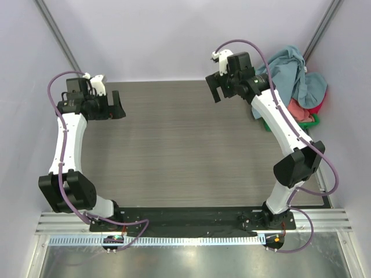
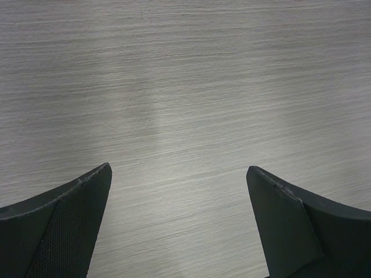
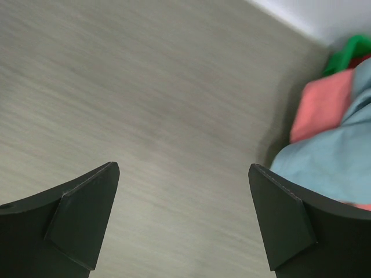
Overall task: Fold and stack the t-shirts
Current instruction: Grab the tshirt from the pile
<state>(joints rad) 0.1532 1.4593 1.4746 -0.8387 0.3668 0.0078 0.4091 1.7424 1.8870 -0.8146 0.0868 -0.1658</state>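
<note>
A dusty blue-grey t-shirt (image 1: 288,72) lies crumpled on top of a pile in a green bin at the far right, with a salmon-pink t-shirt (image 1: 299,108) and a red one (image 1: 318,106) under it. The right wrist view shows the blue-grey cloth (image 3: 324,162) and the salmon-pink cloth (image 3: 322,104) at its right edge. My right gripper (image 1: 217,88) is open and empty, held above the table's far right, left of the pile. My left gripper (image 1: 116,106) is open and empty over the table's far left; its wrist view shows only bare table between the fingers (image 2: 69,220).
The green plastic bin (image 1: 306,123) stands at the table's far right edge, against the wall. The grey wood-grain table (image 1: 174,150) spreads between the arms. White walls close in the back and sides. A metal rail (image 1: 191,223) holds the arm bases at the near edge.
</note>
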